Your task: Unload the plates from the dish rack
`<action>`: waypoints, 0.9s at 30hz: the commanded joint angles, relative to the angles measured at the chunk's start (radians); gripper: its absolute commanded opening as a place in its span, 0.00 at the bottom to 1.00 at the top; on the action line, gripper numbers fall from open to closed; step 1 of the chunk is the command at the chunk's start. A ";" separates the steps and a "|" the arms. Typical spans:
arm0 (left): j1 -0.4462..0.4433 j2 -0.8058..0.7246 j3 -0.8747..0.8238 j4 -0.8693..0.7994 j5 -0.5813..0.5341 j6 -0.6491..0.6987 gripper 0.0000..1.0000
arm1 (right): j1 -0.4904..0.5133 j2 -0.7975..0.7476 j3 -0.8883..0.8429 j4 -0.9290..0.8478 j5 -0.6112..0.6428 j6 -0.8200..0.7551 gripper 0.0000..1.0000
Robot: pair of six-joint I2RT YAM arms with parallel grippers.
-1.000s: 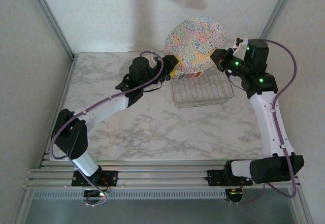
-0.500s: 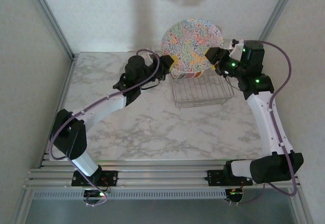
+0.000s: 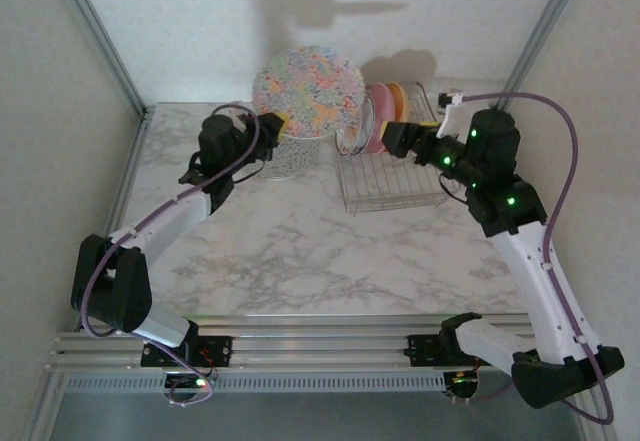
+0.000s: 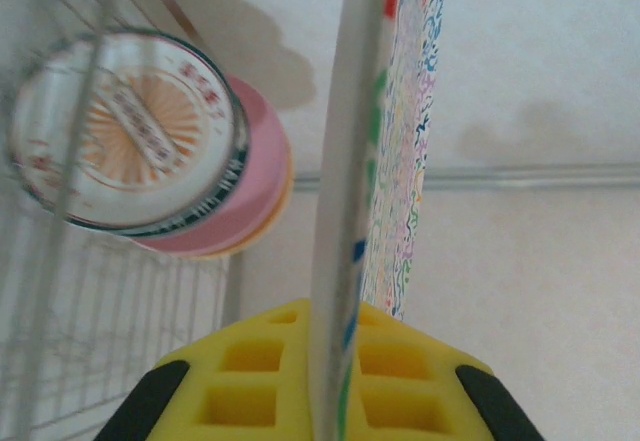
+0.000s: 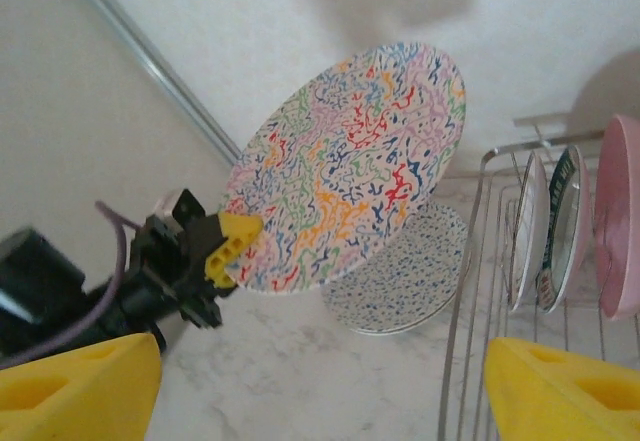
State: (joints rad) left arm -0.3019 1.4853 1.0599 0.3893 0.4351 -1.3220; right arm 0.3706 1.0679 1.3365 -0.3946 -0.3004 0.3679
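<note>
Plates first, from your top view: a large speckled plate (image 3: 307, 91) stands on edge above the table (image 3: 300, 251), left of the dish rack (image 3: 392, 176), with your left gripper (image 3: 272, 124) clamped on its lower rim. A pink plate (image 3: 383, 113) stands upright at the rack's far end, and your right gripper (image 3: 392, 139) hangs just beside it.

On your left wrist view, both yellow pads (image 4: 430, 381) squeeze the speckled plate's edge. A white plate (image 4: 120, 131) with an orange motif stands in the rack before the pink one.

On your right wrist view, your fingers (image 5: 80, 391) are spread wide and empty, and a second speckled plate (image 5: 400, 271) lies flat on the table beneath the held one.
</note>
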 commanded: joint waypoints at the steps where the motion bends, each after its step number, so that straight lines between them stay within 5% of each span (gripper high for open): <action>1: 0.071 -0.057 -0.069 0.043 0.009 0.032 0.00 | 0.080 -0.041 -0.072 0.032 0.132 -0.190 0.85; 11: 0.188 0.020 -0.246 0.119 -0.034 0.062 0.00 | 0.261 -0.039 -0.133 0.045 0.288 -0.262 0.85; 27: 0.197 0.268 -0.210 0.233 -0.023 0.110 0.00 | 0.284 0.022 -0.097 0.037 0.291 -0.241 0.85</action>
State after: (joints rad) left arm -0.1139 1.7363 0.8051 0.5053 0.4000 -1.2419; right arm 0.6460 1.0885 1.2083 -0.3779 -0.0254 0.1333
